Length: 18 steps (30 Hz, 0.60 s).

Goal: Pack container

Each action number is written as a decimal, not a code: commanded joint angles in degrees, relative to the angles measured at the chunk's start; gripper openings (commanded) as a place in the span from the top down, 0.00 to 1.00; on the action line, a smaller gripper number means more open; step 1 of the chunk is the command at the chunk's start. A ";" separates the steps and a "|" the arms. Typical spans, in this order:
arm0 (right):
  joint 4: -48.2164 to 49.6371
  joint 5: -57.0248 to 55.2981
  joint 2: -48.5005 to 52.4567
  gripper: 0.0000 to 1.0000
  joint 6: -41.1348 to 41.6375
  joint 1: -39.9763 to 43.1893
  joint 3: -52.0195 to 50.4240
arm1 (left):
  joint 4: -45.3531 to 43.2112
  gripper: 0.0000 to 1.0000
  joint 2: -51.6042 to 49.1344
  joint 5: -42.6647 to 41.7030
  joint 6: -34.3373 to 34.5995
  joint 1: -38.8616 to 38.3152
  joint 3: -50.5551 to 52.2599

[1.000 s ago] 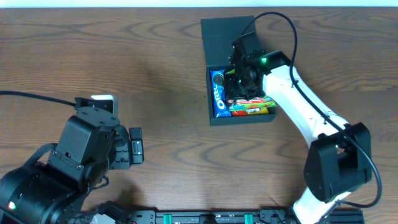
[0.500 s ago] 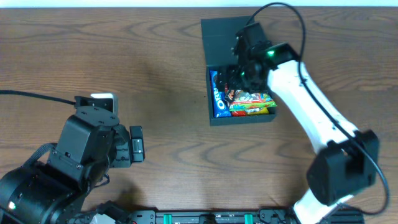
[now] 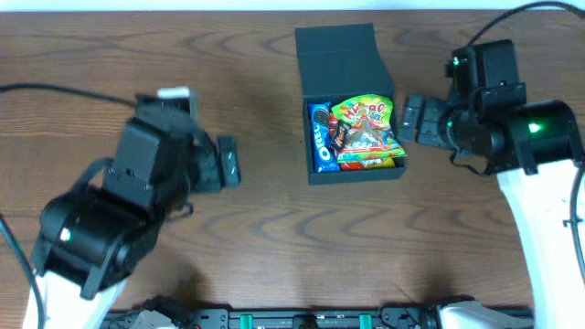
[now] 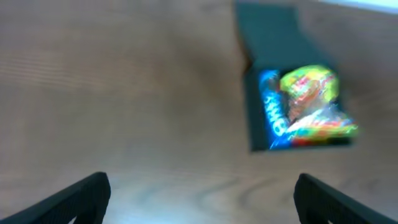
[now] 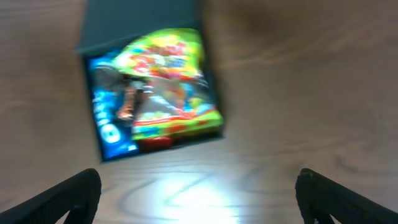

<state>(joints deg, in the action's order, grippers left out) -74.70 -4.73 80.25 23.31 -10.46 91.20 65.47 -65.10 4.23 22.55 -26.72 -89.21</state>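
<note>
Container [image 3: 338, 59]: a dark square box that sat on the far middle of the surface, between the two arms and touching neither. It showed blurred in the left wrist view [image 4: 267, 37] and in the right wrist view [image 5: 137, 25].
Surface [image 3: 228, 73]: dark brown wood with a strong grain. It carried only the container and the arms.
Room: little showed. There was a pale strip along the far edge of the overhead view and a black rail [image 3: 302, 320] with green spots at the near edge.
Lid: it was hinged at the far side and thrown back, open and lying away from the box.
Contents: the box was full to the rim.
Blue packet [image 3: 319, 137]: it stood on edge along the left wall and bore white Oreo lettering.
Candy bag [image 3: 367, 119]: green and yellow, it lay on top, over the middle and right, with its far edge rising above the rim.
Dark bar [image 3: 336, 137]: it was wedged between the blue packet and the candy bag.
Striped packet [image 3: 370, 163]: red, yellow and green, it lay against the near wall.
Left arm [image 3: 137, 183]: it was well to the left of the container.
Left jaws: spread wide, with nothing between them.
Right arm [image 3: 512, 128]: it was just right of the container.
Right jaws: spread wide and empty, pointing toward the box without touching it.
</note>
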 commanded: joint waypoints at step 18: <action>3.17 -1.46 0.37 0.01 2.82 12.76 -14.16 | -18.53 0.05 -59.10 -43.28 -1.92 12.85 -28.39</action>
<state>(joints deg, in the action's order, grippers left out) -71.68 -5.63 80.62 25.28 1.39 77.17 47.00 -119.63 -33.91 19.55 -13.82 -112.42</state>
